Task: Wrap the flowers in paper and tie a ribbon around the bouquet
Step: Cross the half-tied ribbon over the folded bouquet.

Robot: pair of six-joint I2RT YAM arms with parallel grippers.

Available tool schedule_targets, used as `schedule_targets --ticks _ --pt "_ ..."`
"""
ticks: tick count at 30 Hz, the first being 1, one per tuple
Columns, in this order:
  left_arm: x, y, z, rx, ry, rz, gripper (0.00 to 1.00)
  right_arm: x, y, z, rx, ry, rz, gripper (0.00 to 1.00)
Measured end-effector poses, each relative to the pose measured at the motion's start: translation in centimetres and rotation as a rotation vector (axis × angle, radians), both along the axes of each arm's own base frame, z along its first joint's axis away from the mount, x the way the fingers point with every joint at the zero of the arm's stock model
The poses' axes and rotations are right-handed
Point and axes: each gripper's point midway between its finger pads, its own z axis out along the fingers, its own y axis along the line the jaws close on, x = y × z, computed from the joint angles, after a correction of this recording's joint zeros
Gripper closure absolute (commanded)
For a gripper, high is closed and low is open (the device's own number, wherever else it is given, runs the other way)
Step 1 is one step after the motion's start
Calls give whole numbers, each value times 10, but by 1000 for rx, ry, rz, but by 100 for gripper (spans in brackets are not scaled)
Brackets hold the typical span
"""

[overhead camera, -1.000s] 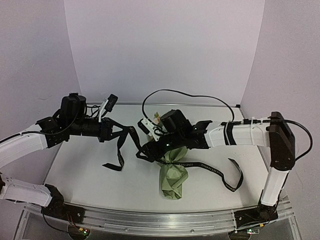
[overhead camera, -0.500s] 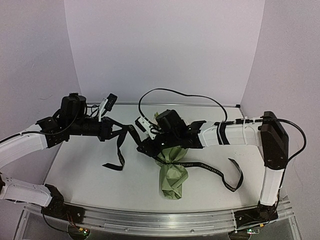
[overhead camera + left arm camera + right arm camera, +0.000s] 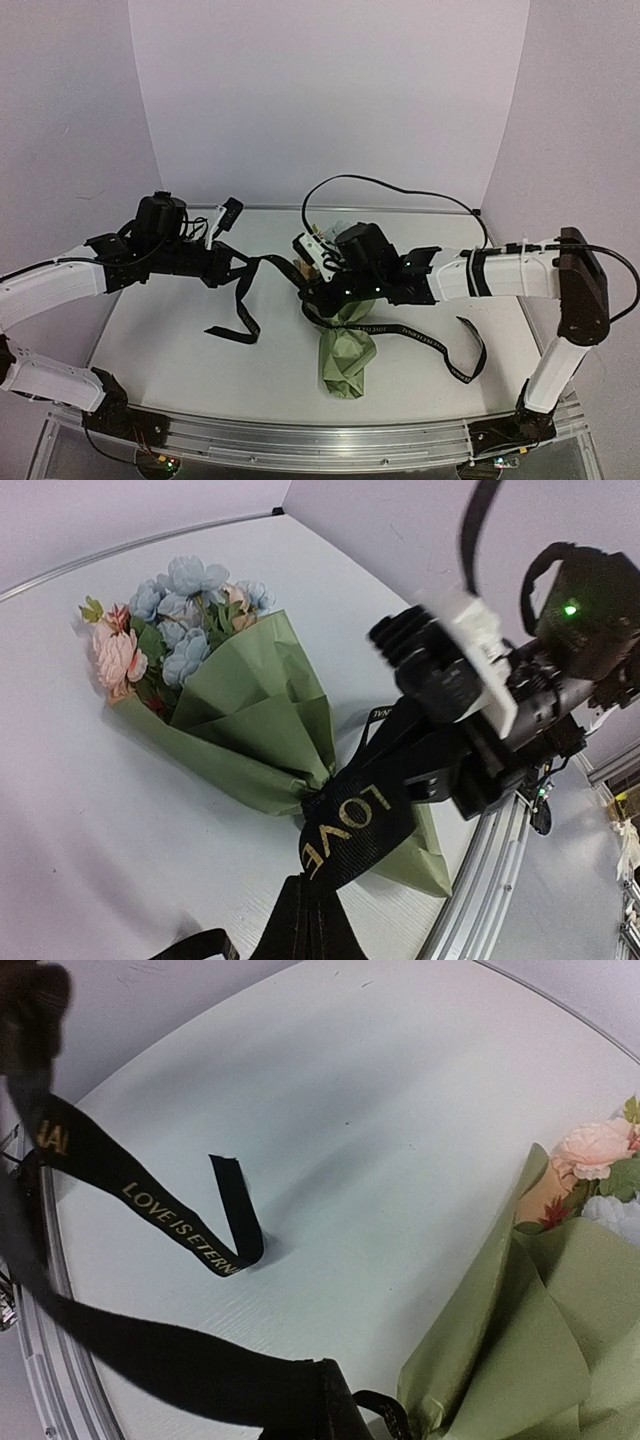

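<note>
The bouquet lies mid-table, its green paper point(image 3: 346, 358) cone pointing toward me and its flowers point(image 3: 172, 620) of pale blue and pink showing at the wide end. A black ribbon point(image 3: 350, 820) lettered LOVE is looped round the cone's neck. My left gripper point(image 3: 222, 265) hangs left of the bouquet, shut on the ribbon, which runs in a slack curve to the neck. My right gripper point(image 3: 312, 290) sits right at the neck, over the paper point(image 3: 500, 1360), and is shut on the ribbon point(image 3: 150, 1345) too. One ribbon tail point(image 3: 420, 341) trails right across the table; another hangs below the left gripper.
The metal rail point(image 3: 320, 440) marks the table's near edge. White walls close off the back and sides. The right arm's black cable point(image 3: 400, 190) arches above the bouquet. The right forearm point(image 3: 500, 275) spans the table's right half.
My right gripper has shut on the ribbon at the bouquet's neck and shifted slightly right. The left arm has lowered slightly, still holding the ribbon.
</note>
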Motion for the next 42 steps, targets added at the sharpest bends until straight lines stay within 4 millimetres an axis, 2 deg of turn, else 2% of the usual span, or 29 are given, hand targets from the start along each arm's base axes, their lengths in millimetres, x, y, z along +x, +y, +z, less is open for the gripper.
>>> schedule_targets --ticks 4,7,13,19,21,26,31,33,36,38,42 --pt "1 -7 -24 43 55 -22 100 -9 -21 3 3 -9 -26 100" --pt "-5 -21 -47 89 96 -63 100 -16 -41 -1 -7 -10 -53 100" --pt "-13 -68 -77 169 118 -167 100 -34 -88 -36 -88 14 -114 100" --pt "-13 -114 -95 222 81 -255 100 -44 -126 -67 -163 37 -188 100" --pt "-16 -127 -99 232 68 -285 100 -45 -134 -72 -176 35 -215 99" --pt "-26 -151 -105 257 18 -348 100 -47 -154 -80 -193 30 -272 90" --pt "-32 -169 -116 283 -13 -394 100 -48 -166 -85 -206 29 -312 87" --pt "-33 -174 -124 301 -19 -406 100 -49 -170 -88 -209 31 -324 81" --pt "-35 -180 -135 326 -24 -422 100 -50 -176 -88 -204 33 -348 60" --pt "-37 -182 -141 345 -32 -430 100 -51 -184 -86 -195 24 -372 51" --pt "-46 -185 -146 364 -45 -450 100 -56 -207 -81 -210 23 -434 41"
